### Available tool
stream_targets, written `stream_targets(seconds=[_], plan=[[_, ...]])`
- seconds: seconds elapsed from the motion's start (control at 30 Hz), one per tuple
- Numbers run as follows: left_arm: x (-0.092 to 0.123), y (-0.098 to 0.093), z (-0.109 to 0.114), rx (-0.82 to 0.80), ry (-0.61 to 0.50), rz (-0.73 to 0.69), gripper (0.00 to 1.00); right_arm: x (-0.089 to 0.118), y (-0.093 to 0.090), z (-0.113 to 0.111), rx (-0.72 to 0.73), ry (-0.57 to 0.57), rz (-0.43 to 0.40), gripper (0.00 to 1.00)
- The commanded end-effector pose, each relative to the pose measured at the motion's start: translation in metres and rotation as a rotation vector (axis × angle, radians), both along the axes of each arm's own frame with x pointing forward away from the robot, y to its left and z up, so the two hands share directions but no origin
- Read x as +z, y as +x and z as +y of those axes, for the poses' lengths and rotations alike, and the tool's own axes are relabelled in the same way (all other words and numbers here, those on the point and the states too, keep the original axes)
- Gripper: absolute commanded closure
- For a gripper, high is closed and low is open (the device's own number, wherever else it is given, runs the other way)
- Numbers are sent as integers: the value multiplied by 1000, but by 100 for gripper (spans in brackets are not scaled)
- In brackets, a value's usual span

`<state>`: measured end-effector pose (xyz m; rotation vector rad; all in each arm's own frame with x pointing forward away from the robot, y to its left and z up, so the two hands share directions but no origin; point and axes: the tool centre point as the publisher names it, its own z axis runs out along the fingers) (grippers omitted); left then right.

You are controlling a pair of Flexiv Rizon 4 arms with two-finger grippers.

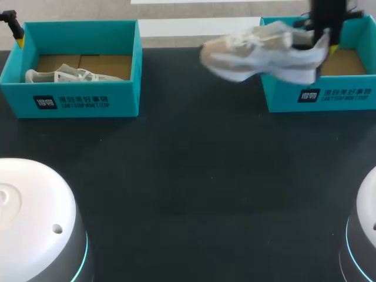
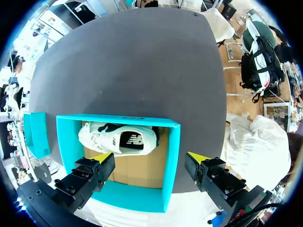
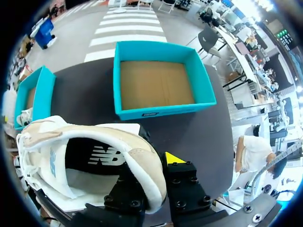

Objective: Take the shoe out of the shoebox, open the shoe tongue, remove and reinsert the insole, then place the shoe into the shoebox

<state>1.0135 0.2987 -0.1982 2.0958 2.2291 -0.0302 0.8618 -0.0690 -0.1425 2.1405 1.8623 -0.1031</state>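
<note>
My right gripper (image 3: 154, 166) clamps the shoe (image 3: 90, 156) by its heel, shoebox (image 3: 163, 110) ahead; my left gripper (image 2: 150, 158) hangs spread over a second shoe (image 2: 118, 138).

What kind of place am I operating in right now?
Probably a robot test bench for shoe handling: a dark table, a teal shoebox holding a white sneaker, and the right gripper holding up a beige sneaker.

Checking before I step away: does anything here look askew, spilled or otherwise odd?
Nothing stands out. The right gripper holds a shoe by its heel in the air near the empty right shoebox; the other shoe lies inside the left shoebox.
</note>
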Motion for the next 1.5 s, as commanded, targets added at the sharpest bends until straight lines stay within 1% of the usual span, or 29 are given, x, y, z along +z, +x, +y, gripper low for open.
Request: stream_targets(seconds=[0.03,0.07,0.17,0.23,0.3,0.93,1.0,1.03,1.07,1.1,1.17,1.2,1.23,1.3,1.4,1.47,1.5], plan=[[0,-1,0,0,3,-1,0,-6,-42,43,13,-60,-69,100],[0,-1,0,0,3,-1,0,-7,-49,50,28,-90,-73,100],[0,-1,0,0,3,-1,0,-9,-67,64,5,-87,-80,100],[0,-1,0,0,3,-1,0,-11,-78,74,23,-105,-69,100],[0,-1,0,0,3,-1,0,-13,-86,79,8,-130,-63,100],[0,-1,0,0,3,-1,0,-13,-86,79,8,-130,-63,100],[0,-1,0,0,3,-1,0,-25,-98,92,9,-93,-53,100],[0,-1,0,0,3,-1,0,-34,-108,102,-9,-76,-54,100],[0,-1,0,0,3,-1,0,-38,-114,108,-4,-74,-53,100],[0,-1,0,0,3,-1,0,-46,-124,119,-4,-66,-52,100],[0,-1,0,0,3,-1,0,-57,-139,132,-7,-43,-47,100],[0,-1,0,0,3,-1,0,-60,-143,136,-8,-43,-47,100],[0,-1,0,0,3,-1,0,-65,-153,143,-17,-32,-44,100],[0,-1,0,0,3,-1,0,-72,-165,153,-22,-7,-34,100],[0,-1,0,0,3,-1,0,-83,-180,167,-1,2,-14,100],[0,-1,0,0,3,-1,0,-89,-185,173,26,-2,0,100],[0,-1,0,0,3,-1,0,-91,-188,175,29,19,4,100]])
